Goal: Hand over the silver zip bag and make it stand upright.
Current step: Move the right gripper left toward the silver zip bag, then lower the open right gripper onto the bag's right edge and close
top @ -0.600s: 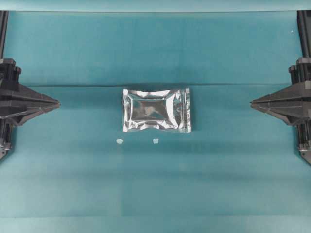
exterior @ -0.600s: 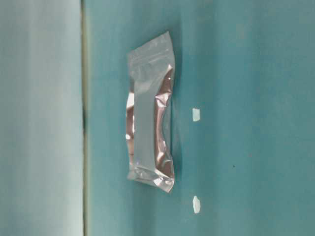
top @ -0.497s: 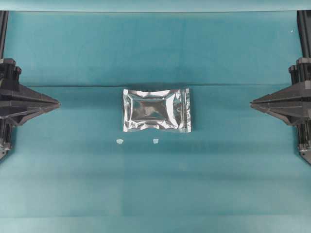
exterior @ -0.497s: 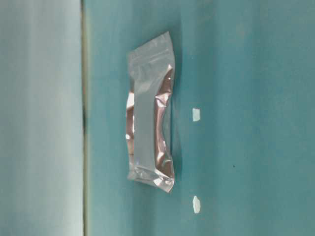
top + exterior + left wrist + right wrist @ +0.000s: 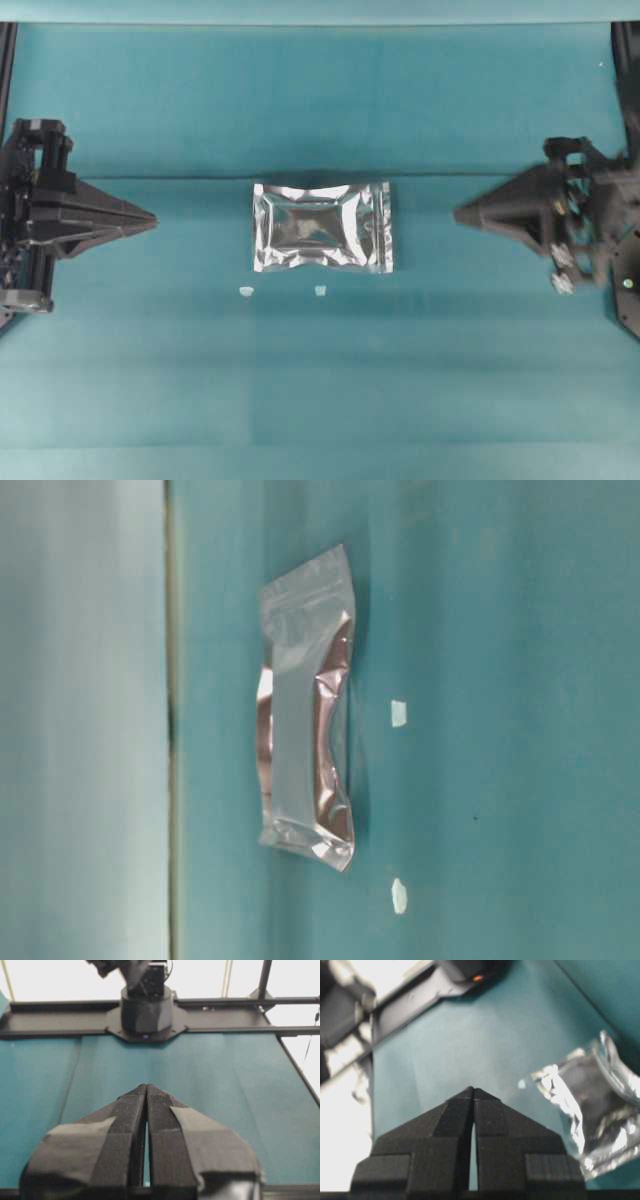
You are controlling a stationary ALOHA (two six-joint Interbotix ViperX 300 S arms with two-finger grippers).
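The silver zip bag (image 5: 322, 228) lies flat on the teal cloth at the table's middle, its zip strip toward the right. It also shows in the table-level view (image 5: 305, 740) and at the right of the right wrist view (image 5: 592, 1105). My left gripper (image 5: 153, 222) points at the bag from the left, shut and empty, well short of it; its tips meet in the left wrist view (image 5: 147, 1088). My right gripper (image 5: 458, 213) points at the bag from the right, shut with nothing in it (image 5: 473, 1090), a short gap from the bag's zip end.
Two tiny white scraps (image 5: 245, 291) (image 5: 320, 290) lie on the cloth just in front of the bag. The opposite arm's base (image 5: 146, 1010) stands at the far end of the cloth in the left wrist view.
Both arms have moved inward toward the bag; the right one came further and is blurred with motion. The bag has not moved.
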